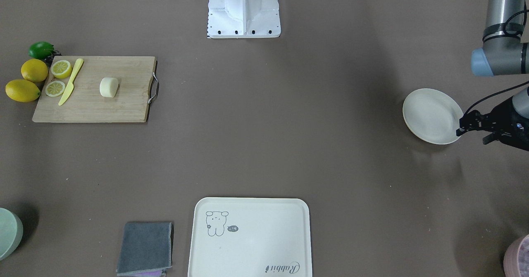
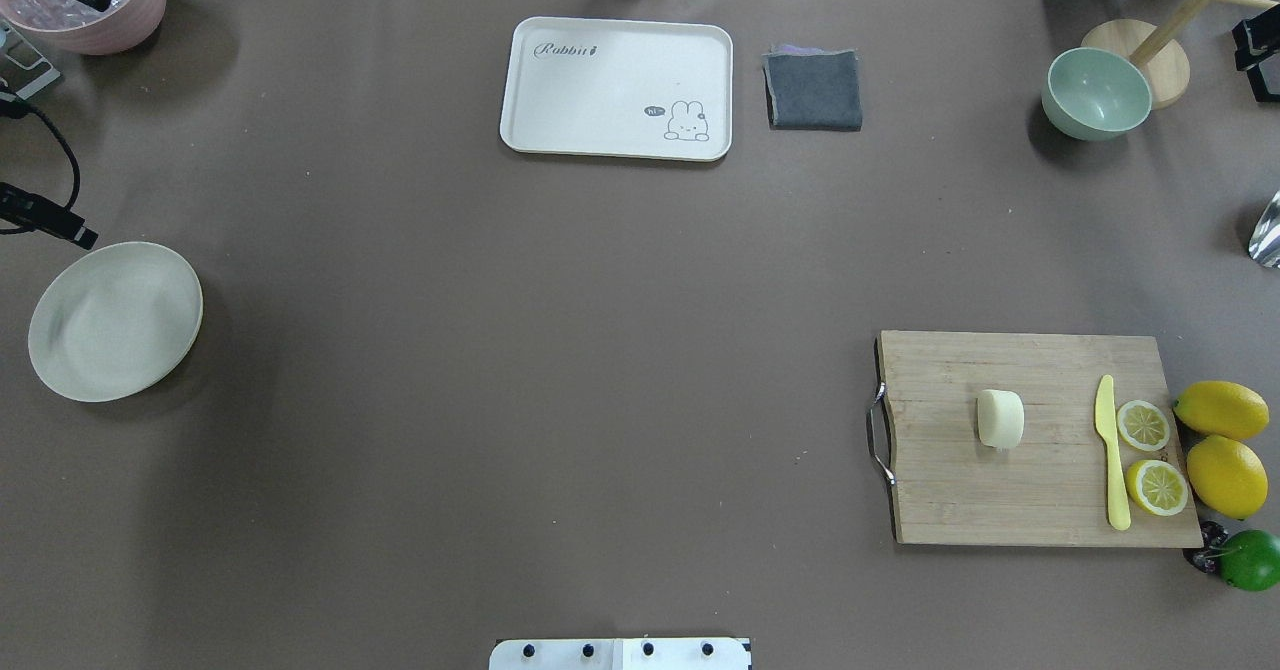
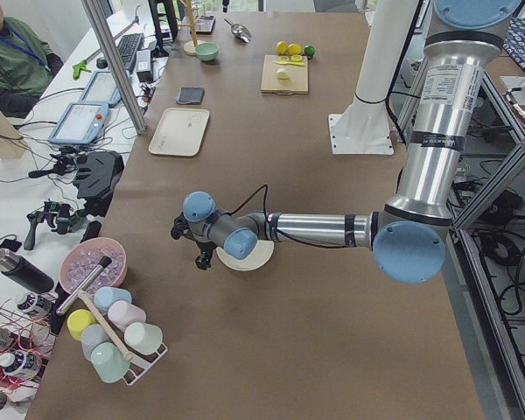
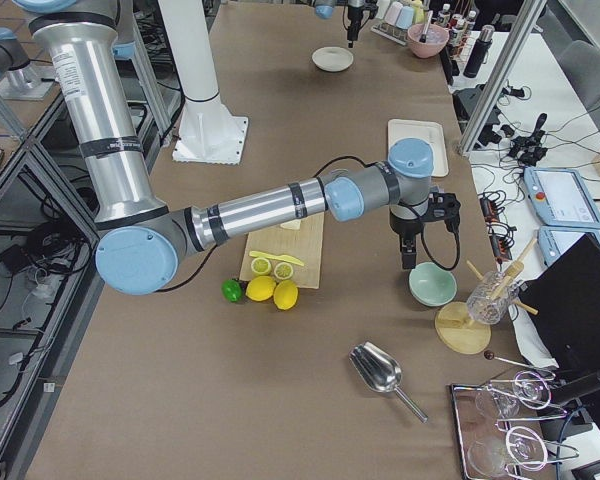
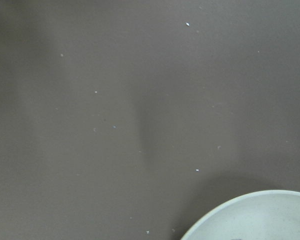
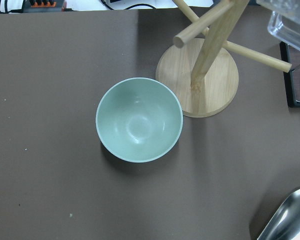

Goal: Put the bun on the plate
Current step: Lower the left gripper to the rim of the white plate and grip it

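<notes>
The pale cream bun (image 2: 1000,418) (image 1: 109,87) lies on a wooden cutting board (image 2: 1030,495) on the robot's right side. The round off-white plate (image 2: 115,320) (image 1: 432,115) sits on the table at the far left side, and its rim shows in the left wrist view (image 5: 260,215). My left gripper (image 1: 473,136) (image 3: 191,249) hangs just beyond the plate's outer edge, open and holding nothing. My right gripper (image 4: 408,258) hovers over a green bowl (image 6: 139,120), far from the bun. It is wide open.
A yellow knife (image 2: 1112,450), lemon halves (image 2: 1143,425), whole lemons (image 2: 1222,410) and a lime (image 2: 1250,560) crowd the board's right end. A cream tray (image 2: 617,87), a grey cloth (image 2: 814,90), a wooden stand (image 6: 197,75) and a metal scoop (image 4: 378,372) lie around.
</notes>
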`<state>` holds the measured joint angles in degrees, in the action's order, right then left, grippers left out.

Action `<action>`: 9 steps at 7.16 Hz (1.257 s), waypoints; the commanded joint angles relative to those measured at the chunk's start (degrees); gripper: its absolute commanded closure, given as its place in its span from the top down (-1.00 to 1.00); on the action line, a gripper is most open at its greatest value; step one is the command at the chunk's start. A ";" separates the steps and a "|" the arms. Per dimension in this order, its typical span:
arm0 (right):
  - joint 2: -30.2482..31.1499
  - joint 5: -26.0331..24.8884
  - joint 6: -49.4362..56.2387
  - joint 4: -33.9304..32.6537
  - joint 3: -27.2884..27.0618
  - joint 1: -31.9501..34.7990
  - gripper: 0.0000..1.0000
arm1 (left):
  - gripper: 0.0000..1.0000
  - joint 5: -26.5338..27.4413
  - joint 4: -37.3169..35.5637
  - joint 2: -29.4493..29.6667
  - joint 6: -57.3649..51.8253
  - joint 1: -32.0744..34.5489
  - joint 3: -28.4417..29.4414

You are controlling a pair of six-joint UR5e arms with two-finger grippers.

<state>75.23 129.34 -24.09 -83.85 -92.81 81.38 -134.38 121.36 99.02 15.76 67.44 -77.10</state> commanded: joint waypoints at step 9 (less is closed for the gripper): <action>0.18 -1.89 0.01 0.09 -1.67 0.00 1.00 | -0.99 -5.27 1.93 -1.45 -8.90 -2.58 2.13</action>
<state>75.27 127.99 -24.10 -83.76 -94.30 81.39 -137.57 121.85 98.32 7.54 64.83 -74.38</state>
